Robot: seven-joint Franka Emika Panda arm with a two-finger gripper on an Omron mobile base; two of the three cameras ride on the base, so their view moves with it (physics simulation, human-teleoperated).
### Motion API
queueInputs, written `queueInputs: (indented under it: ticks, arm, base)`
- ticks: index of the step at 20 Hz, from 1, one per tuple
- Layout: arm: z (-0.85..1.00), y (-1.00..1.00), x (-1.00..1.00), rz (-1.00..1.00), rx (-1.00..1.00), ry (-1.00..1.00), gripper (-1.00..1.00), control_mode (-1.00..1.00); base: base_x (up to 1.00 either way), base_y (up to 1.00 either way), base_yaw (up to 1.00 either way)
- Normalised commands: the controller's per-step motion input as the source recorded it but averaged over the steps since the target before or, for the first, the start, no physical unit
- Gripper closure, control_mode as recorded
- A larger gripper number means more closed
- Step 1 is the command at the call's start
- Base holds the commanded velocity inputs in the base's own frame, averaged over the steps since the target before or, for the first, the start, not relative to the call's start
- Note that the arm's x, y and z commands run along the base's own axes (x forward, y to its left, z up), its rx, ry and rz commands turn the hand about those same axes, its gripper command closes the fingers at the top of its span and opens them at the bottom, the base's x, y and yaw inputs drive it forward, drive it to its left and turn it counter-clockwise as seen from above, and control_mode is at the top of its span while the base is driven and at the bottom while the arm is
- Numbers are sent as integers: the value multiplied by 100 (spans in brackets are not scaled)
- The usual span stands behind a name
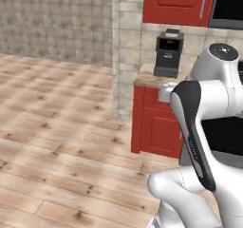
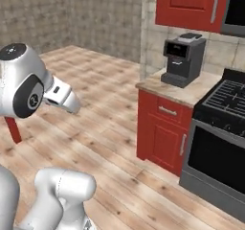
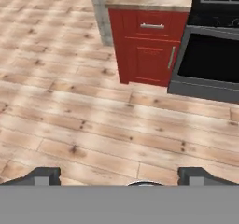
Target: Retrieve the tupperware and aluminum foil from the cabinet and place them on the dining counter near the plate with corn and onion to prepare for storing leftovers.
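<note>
The pincer (image 3: 119,177) hangs spread and empty over the floor (image 3: 70,125), facing a red cabinet (image 3: 147,50). Tupperware and foil are unseen, likely shelved; both should be light, the foil crushable, so grip mid-body gently.

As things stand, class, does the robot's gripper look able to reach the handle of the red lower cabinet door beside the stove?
Probably not yet. The gripper hangs open over bare wooden floor, and the cabinet door handle lies well ahead. Nothing blocks the way; the base likely must drive closer.
</note>
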Motion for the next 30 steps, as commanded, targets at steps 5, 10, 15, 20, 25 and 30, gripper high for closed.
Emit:
queueInputs:
  ticks: [5, 10, 15, 20, 25, 30]
  arm:
    - [0, 0, 0, 0, 0, 0, -100, 100]
    - [0, 0, 0, 0, 0, 0, -100, 100]
    - [0, 0, 0, 0, 0, 0, -100, 100]
    - [0, 0, 0, 0, 0, 0, -100, 100]
    - [0, 0, 0, 0, 0, 0, -100, 100]
    - [0, 0, 0, 0, 0, 0, -100, 100]
  base:
    - [-15, -3, -82]
    - [0, -12, -84]
    - [2, -14, -80]
    - [26, -26, -69]
    - [68, -18, -49]
    - [92, -33, -7]
